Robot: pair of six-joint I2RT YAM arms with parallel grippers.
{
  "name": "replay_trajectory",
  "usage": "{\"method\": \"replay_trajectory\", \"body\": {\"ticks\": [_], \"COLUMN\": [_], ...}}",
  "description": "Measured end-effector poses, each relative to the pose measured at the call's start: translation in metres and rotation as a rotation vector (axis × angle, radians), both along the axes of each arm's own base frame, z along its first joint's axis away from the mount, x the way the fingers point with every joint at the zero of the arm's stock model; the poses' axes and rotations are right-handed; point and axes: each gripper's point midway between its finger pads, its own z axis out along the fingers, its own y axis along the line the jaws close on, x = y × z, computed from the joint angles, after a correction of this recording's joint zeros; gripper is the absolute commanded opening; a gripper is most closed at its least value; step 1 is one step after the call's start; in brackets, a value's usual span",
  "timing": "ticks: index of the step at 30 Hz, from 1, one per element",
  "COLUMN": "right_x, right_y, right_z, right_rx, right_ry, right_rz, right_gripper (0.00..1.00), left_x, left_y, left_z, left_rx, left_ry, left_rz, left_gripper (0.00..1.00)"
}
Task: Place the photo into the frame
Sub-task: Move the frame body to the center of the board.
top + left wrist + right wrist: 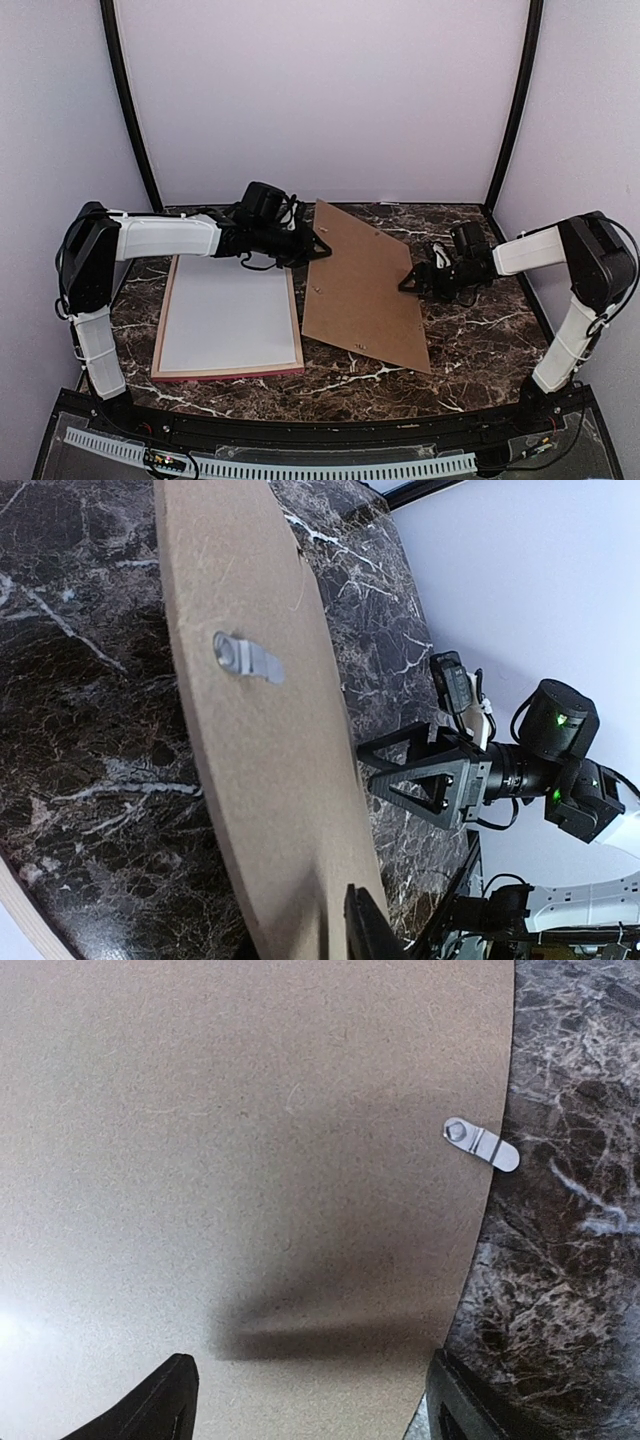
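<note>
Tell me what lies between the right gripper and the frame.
The brown backing board lies between the right gripper and the frame; the top view shows it.

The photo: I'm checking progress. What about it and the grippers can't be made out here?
Photo's print: shown in no view; the white sheet in the frame looks blank from above.
Left gripper: tiny in the top view, cut off by the left wrist view's bottom edge.
Right gripper: open, fingertips cropped in its wrist view; contact with the backing board unclear.
</note>
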Motion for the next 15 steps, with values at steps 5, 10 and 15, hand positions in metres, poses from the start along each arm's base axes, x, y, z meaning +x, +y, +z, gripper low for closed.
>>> {"method": "replay_trajectory", "body": {"ticks": [5, 10, 15], "right_x": [-0.0036, -0.0051, -0.0102], "right_y": [0.0041, 0.0044, 0.0005], "right_z": [0.0007, 0.0010, 0.0067], "right_rx": [0.029, 0.031, 0.009], "right_ry": [0.004, 0.008, 0.015], "right_rz": [0.020, 0.023, 0.014], "right_gripper": [0.79, 0.79, 0.80], "left_x": [-0.0006, 0.0002, -0.0032], "left_y": [-0.0029, -0.0052, -0.0001], "left_z": [-0.0022, 0.0030, 0.0036], "left_rx": [-0.013, -0.057, -0.081], "left_ry": [0.013, 0.045, 0.070], "left_rz": [-0.007, -0.001, -0.008], "left_gripper": [0.09, 0.00, 0.00]}}
